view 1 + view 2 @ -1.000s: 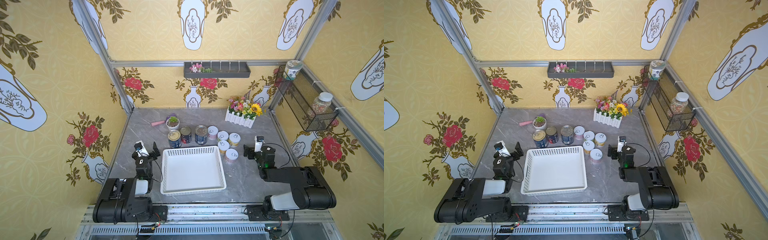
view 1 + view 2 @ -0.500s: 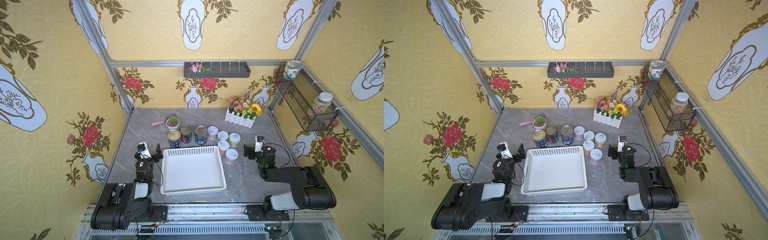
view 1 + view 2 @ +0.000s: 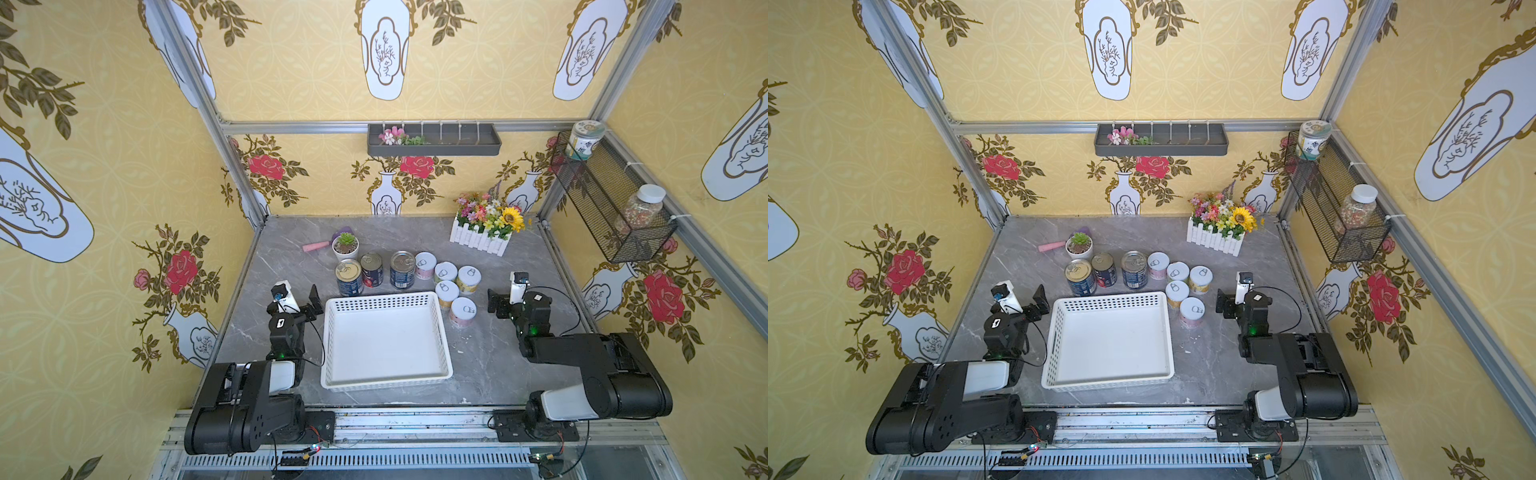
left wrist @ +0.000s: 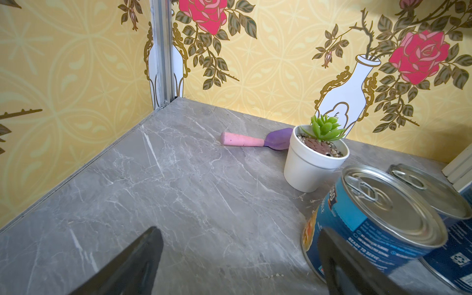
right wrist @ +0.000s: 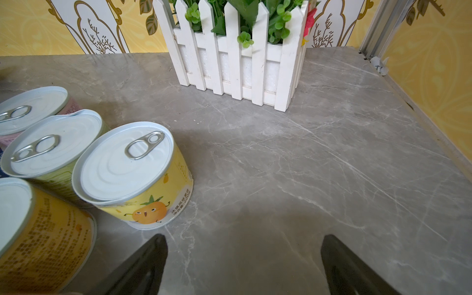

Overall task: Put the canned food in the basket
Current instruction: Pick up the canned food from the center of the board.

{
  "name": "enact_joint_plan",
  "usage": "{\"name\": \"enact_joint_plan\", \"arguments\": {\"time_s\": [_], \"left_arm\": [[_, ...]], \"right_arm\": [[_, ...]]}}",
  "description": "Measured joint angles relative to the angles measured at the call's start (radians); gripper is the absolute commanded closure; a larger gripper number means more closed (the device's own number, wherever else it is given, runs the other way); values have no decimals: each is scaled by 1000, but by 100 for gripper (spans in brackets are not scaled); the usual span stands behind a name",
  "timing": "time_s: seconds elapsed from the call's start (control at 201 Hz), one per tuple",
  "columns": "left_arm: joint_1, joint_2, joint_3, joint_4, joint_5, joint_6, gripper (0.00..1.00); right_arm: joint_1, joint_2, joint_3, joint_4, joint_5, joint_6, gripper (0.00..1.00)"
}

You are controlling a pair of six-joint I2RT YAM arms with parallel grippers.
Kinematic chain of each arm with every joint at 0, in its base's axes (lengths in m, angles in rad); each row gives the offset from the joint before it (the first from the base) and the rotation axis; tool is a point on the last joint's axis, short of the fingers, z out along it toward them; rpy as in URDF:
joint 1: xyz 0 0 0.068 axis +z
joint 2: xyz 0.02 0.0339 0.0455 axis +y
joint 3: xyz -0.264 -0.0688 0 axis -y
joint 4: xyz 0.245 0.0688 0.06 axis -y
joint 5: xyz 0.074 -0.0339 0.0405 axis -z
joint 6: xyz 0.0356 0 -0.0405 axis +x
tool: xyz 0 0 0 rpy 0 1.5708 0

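The white perforated basket (image 3: 382,297) (image 3: 1113,301) sits empty in the middle of the table. Behind it stand three large metal-topped cans (image 3: 349,277) and several small white-lidded cans (image 3: 462,311). My left gripper (image 3: 299,301) (image 4: 240,229) is open, low beside the basket's far left corner. One of its fingers shows in front of the nearest blue can (image 4: 378,217), and nothing is between the fingers. My right gripper (image 3: 509,301) (image 5: 242,237) is open and empty over bare table, just right of the yellow can (image 5: 132,173).
A small potted succulent (image 3: 345,245) and a pink-handled scoop (image 3: 318,246) lie behind the large cans. A white fence planter with flowers (image 3: 482,239) stands at the back right. A black wire basket with jars (image 3: 611,203) hangs on the right wall.
The left arm has shifted slightly beside the basket, its gripper still open. The right arm, cans and basket have not moved.
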State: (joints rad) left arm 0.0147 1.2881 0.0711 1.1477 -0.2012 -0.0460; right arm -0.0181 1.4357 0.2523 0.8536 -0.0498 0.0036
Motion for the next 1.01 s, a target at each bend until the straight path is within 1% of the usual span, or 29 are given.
{"name": "enact_joint_plan", "arguments": {"time_s": [0.065, 0.15, 0.254, 0.354, 0.419, 0.459, 0.503, 0.543, 0.563, 0.588, 0.623, 0.683, 0.733, 0.807, 0.812, 0.832, 0.842, 0.847, 0.862, 0.882, 0.892, 0.897, 0.912, 0.932, 0.947, 0.957, 0.962, 0.987, 1.007], "left_arm": [[0, 0, 0, 0, 0, 0, 0], [0, 0, 0, 0, 0, 0, 0], [0, 0, 0, 0, -3, -3, 0], [-2, -22, -1, -11, -56, -22, 0], [-22, -87, 6, -63, -125, -33, 0], [-50, -151, 29, -122, -171, -33, 0], [-97, -259, 79, -224, -229, -48, 0], [-121, -364, 154, -345, -285, -117, 0], [-123, -385, 174, -379, -301, -142, 0], [-124, -453, 238, -488, -337, -197, 0], [-127, -507, 297, -582, -356, -254, 0], [-152, -561, 402, -740, -371, -351, 0], [-175, -550, 475, -864, -382, -450, 0], [-188, -428, 668, -1130, -383, -619, 0], [-188, -415, 698, -1177, -384, -642, 0], [-188, -371, 746, -1239, -386, -674, 0], [-188, -331, 815, -1328, -386, -704, 0], [-188, -331, 815, -1328, -386, -704, 0], [-189, -264, 909, -1426, -386, -727, 0], [-190, -215, 959, -1476, -385, -736, 0], [-190, -167, 1022, -1534, -385, -744, 0], [-190, -167, 1022, -1534, -385, -744, 0], [-190, -105, 1118, -1614, -385, -748, 0], [-190, -64, 1178, -1660, -380, -748, 0], [-187, -14, 1256, -1732, -376, -750, 0], [-187, -14, 1256, -1732, -376, -750, 0], [-186, 19, 1316, -1793, -373, -751, 0], [-187, 72, 1419, -1894, -373, -754, 0], [-187, 93, 1465, -1931, -375, -755, 0]], "right_arm": [[1, -21, 27, -62, 5, 2, 3], [13, -71, 131, -201, 52, 18, 3], [35, -91, 227, -313, 94, 20, 3], [72, -116, 261, -431, 138, 28, 3], [92, -164, 285, -521, 158, 51, 3], [98, -199, 309, -575, 152, 68, 3], [99, -253, 339, -625, 140, 92, 3], [98, -312, 364, -663, 130, 117, 3], [98, -341, 377, -682, 130, 133, 3], [98, -369, 394, -707, 130, 155, 3], [99, -397, 416, -733, 130, 184, 3], [101, -428, 502, -859, 132, 265, 3], [101, -432, 583, -940, 127, 324, 3], [102, -409, 723, -1027, 60, 361, 3], [103, -406, 736, -1039, 51, 364, 3], [109, -390, 785, -1090, 25, 366, 3], [112, -383, 803, -1109, 15, 365, 3], [114, -378, 814, -1120, 9, 366, 3], [122, -364, 849, -1150, -10, 366, 3], [130, -351, 877, -1173, -24, 367, 3], [138, -343, 896, -1190, -36, 366, 3], [138, -343, 896, -1190, -36, 366, 3], [145, -335, 914, -1209, -54, 367, 3], [156, -329, 930, -1237, -71, 366, 3], [166, -329, 935, -1257, -84, 365, 3], [166, -329, 935, -1257, -84, 365, 3], [172, -330, 934, -1265, -87, 364, 3], [189, -339, 924, -1288, -88, 360, 3], [204, -351, 905, -1304, -84, 352, 3]]}}
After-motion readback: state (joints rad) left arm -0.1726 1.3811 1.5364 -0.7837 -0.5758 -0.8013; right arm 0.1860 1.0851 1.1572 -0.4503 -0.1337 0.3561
